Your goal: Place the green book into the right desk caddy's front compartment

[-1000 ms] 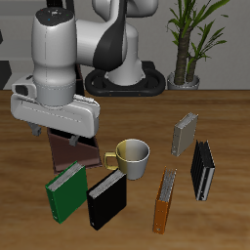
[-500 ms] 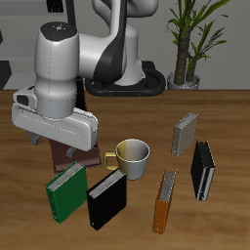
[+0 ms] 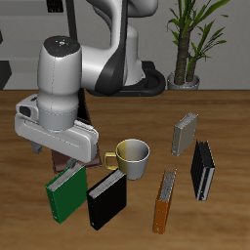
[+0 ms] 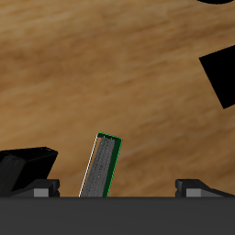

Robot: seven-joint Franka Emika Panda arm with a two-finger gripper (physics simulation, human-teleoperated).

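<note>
Arm bent low, pincer [image 3: 61,159] above green book [image 3: 66,192]

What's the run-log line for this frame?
phase: approach | gripper: open, above green book | book: on table, ungrasped | right desk caddy: mostly hidden

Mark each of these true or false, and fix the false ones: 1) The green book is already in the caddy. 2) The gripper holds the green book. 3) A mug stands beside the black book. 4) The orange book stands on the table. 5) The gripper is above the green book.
1) False. The green book stands on the table, in front of the right desk caddy.
2) False. The gripper has nothing between its fingers; the book's edge shows beneath it in the wrist view.
3) True. The mug stands just behind the black book.
4) True. The orange book stands upright on the wood.
5) True. The wrist view looks down onto the book's edge.
</note>
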